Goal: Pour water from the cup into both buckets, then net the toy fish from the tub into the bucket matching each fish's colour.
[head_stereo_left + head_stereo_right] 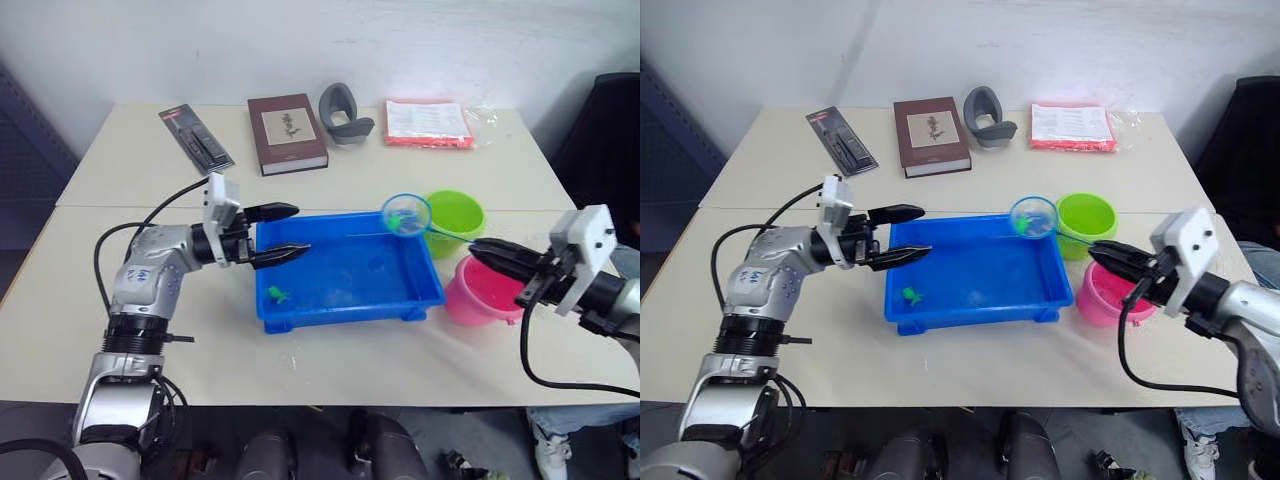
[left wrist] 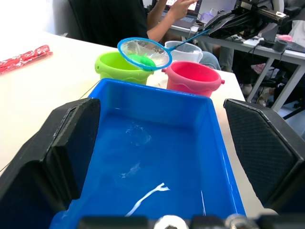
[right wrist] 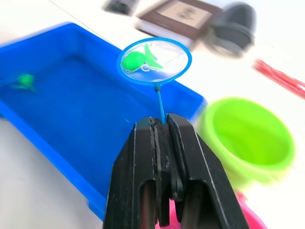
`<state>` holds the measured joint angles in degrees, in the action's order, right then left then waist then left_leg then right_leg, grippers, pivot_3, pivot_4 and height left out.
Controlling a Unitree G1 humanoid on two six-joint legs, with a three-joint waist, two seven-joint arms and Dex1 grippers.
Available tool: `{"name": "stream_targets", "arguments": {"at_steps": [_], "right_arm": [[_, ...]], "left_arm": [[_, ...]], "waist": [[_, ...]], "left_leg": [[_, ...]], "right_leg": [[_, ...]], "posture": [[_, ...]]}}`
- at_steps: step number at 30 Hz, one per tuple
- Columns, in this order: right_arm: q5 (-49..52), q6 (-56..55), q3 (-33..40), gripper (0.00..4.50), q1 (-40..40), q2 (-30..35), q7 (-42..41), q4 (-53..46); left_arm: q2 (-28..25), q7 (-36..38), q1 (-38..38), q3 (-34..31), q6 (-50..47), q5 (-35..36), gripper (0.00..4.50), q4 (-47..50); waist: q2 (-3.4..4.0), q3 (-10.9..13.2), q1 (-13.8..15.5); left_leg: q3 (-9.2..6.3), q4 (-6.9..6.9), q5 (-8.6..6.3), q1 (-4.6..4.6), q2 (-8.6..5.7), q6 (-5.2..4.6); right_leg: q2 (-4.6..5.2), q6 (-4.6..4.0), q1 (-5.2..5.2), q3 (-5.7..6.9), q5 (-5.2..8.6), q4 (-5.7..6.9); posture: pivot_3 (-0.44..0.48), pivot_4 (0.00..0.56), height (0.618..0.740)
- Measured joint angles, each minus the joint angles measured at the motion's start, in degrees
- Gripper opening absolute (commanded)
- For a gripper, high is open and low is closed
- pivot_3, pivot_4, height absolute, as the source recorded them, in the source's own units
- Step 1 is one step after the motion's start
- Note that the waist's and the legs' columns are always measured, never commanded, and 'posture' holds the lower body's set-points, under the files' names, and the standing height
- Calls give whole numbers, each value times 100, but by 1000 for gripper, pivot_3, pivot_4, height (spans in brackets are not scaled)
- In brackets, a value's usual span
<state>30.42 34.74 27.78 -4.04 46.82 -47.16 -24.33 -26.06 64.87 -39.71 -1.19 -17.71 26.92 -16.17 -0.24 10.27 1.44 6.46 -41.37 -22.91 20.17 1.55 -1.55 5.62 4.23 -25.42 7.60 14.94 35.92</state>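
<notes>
Your right gripper (image 3: 162,129), closest in the right wrist view, has its two black fingers pressed together on the thin blue handle of the small round blue-rimmed net (image 1: 406,213). A bright green toy fish (image 3: 140,59) lies in the net's mesh.

What your next move turns on is how that loaded hoop sits against the lime green round plastic bucket (image 1: 455,218). The hoop is lifted clear of the water, over the far right corner of the shallow bright blue rectangular plastic tub (image 1: 350,310), and its edge just meets the bucket's left rim. So the matching bucket lies to the net's right, just beside it. The handle's long axis runs from the hoop down and rightward to your gripper, passing across the green bucket's near side and above the bright pink round plastic bucket (image 1: 478,293). As I judge it, a short carry rightward, then a tip of the hoop, should drop the fish; keep clear of the pink bucket under the handle.

Your left gripper (image 1: 273,233) hangs with fingers spread over the tub's left end, holding nothing, well apart from both buckets. Another small green toy fish (image 1: 276,294) rests in the tub near its front left corner, nearer that left arm.
</notes>
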Motion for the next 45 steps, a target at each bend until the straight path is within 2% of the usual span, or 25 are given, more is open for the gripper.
{"name": "stream_targets", "arguments": {"at_steps": [6, 14, 18, 25, 34, 45], "right_arm": [[-898, -829, 54, 0, -109, 73, 498, 633], [-2789, -2985, -851, 0, -243, 491, 1036, 1684], [-4185, -4533, -1232, 0, -227, 972, 1678, 2267], [-5781, -5856, -1553, 0, -115, 1383, 2875, 2884], [-6564, -6689, -1628, 0, -42, 1392, 3847, 2990], [-6256, -6619, -1611, 0, -160, 1517, 3760, 3391]], "left_arm": [[376, -338, -232, 15, 537, -286, 4457, -463], [501, -261, -276, 113, 797, -435, 4457, -645], [522, -225, -276, 112, 936, -472, 4457, -692], [547, -220, -247, 110, 989, -472, 4457, -674], [547, -131, -230, 110, 1039, -472, 4457, -675], [529, 38, -59, 119, 1200, -476, 4457, -680]], "waist": [[0, 0, -15], [0, 0, -21], [1, 0, -15], [2, -1, -22], [2, -1, -25], [2, -1, -36]], "left_leg": [[17, 3, 0, -4, 2, 0], [34, 6, 1, -4, 4, 2], [31, 6, 2, -4, 5, 3], [30, 6, 4, -3, 9, 6], [27, 6, 4, -4, 10, 7], [26, 8, 5, -6, 12, 6]], "right_leg": [[-3, 0, 0, -4, -1, 0], [-2, 0, -1, -5, -1, -3], [3, 0, -1, -5, -1, -4], [1, 0, -1, -8, -1, -4], [-1, 0, -1, -10, -1, -4], [-3, 0, -1, -12, -1, -4]], "posture": [[0, 150, 740], [0, 150, 740], [0, 150, 740], [0, 150, 740], [0, 150, 740], [0, 150, 740]]}}
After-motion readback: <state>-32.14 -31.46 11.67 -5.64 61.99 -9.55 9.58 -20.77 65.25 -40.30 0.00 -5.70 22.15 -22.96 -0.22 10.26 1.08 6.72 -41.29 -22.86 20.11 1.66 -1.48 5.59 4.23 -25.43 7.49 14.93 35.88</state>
